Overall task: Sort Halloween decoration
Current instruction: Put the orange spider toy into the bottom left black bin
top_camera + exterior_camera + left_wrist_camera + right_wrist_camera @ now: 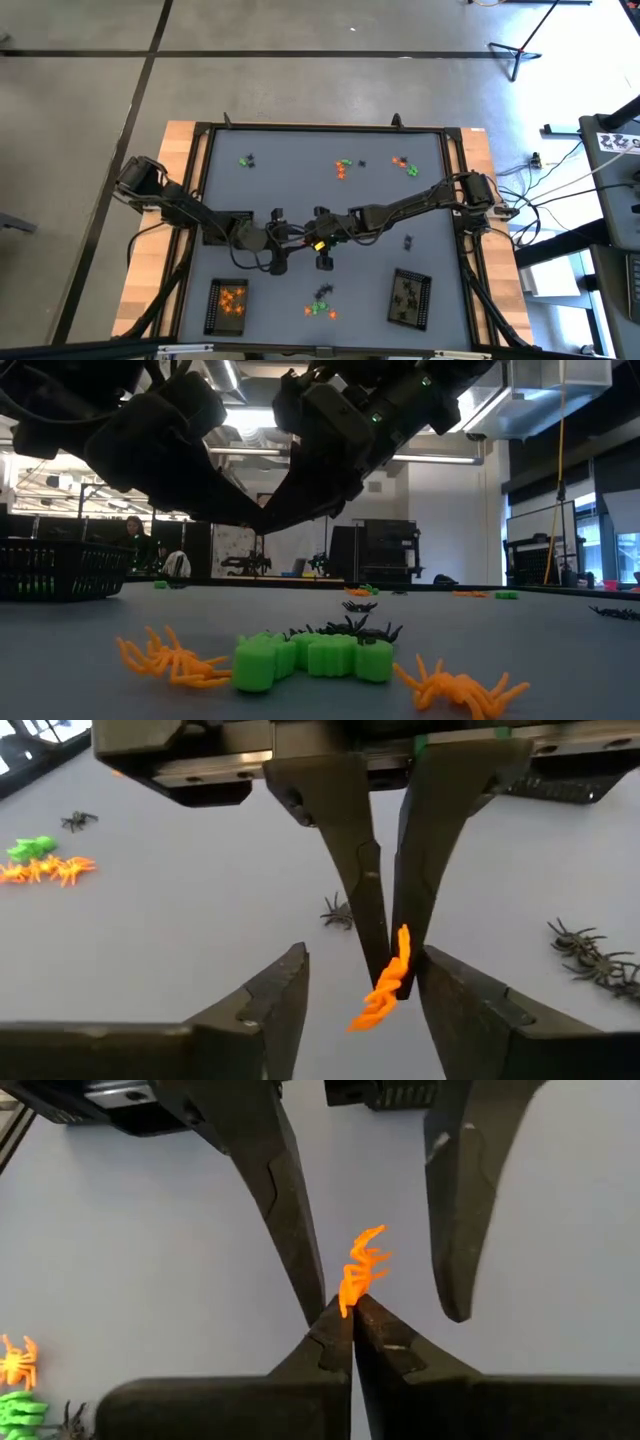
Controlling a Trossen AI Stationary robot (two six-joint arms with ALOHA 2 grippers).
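Observation:
Above the middle of the grey table [300,190], my right gripper [352,1315] is shut on a small orange spider [362,1265], one of the Halloween decorations. My left gripper [365,995] faces it from the table's left, open. Its two fingers [290,1230] stand on either side of the spider, and I see no touch. More orange, green and black trinkets lie in a pile [320,305] near the front edge. The low view shows this pile as a green piece [310,658] and orange spiders [170,658] resting on the table. My right gripper pinches the orange spider by one end [347,1302] between its two fingertips. The fingers [395,910] slant down from the table's right. The spider's other end [372,1010] sticks out past the tips, and the spider is lifted clear of the table.
A black mesh tray [227,305] with orange pieces stands at the front left. Another tray [410,298] with black pieces stands at the front right. Small groups of trinkets [343,167] [405,165] [247,160] lie toward the far edge. A lone black spider [338,912] lies under the grippers.

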